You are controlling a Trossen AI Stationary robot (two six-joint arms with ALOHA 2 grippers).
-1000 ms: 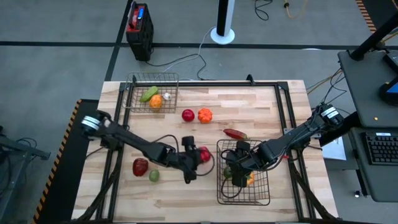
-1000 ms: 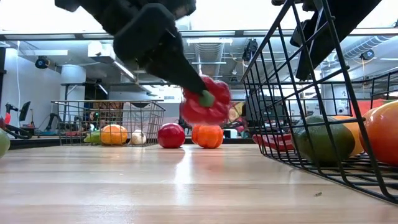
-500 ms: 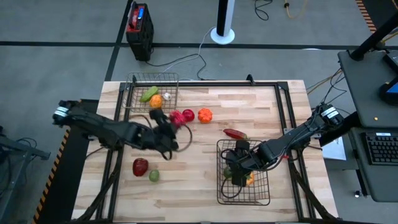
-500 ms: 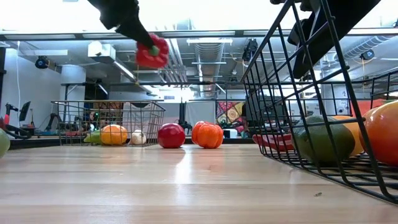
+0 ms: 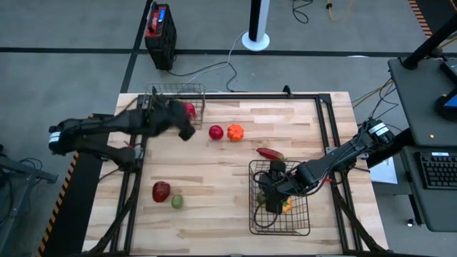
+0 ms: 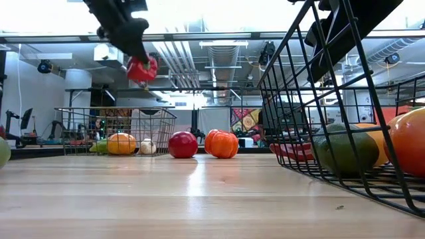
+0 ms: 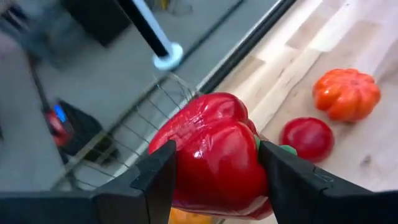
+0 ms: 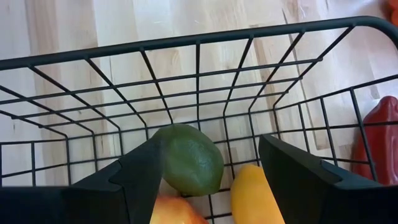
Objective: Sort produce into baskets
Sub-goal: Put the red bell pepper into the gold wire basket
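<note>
The left tool (image 7: 214, 180) is clamped on the red pepper (image 7: 214, 152) and has swung away from the middle of the worktop (image 5: 228, 207), where it was a second ago, to hang over the small basket (image 5: 173, 91) at the far left corner. Half a second back it was still short of that basket, beside the tomato (image 5: 216, 132). The low view shows what the overhead shot cannot: the pepper (image 6: 142, 68) is high in the air, well above the basket rim (image 6: 116, 111). In that basket, the same view picks out an orange fruit (image 6: 121, 143) and a small white garlic (image 6: 147, 147), both hidden under the arm from above.

The right tool (image 5: 275, 187) has not budged. It sits inside the large basket (image 5: 280, 227) near the front right, fingers apart and gripping nothing. Its wrist camera shows a green avocado (image 8: 188, 159) between the fingers, with a yellow piece (image 8: 252, 193) beside it.

The tomato and the orange pumpkin (image 5: 235, 132) sit side by side as before. The red chilli (image 5: 269, 153) lies just beyond the large basket. A red apple (image 5: 161, 190) and a green lime (image 5: 176, 202) rest near the front left.
</note>
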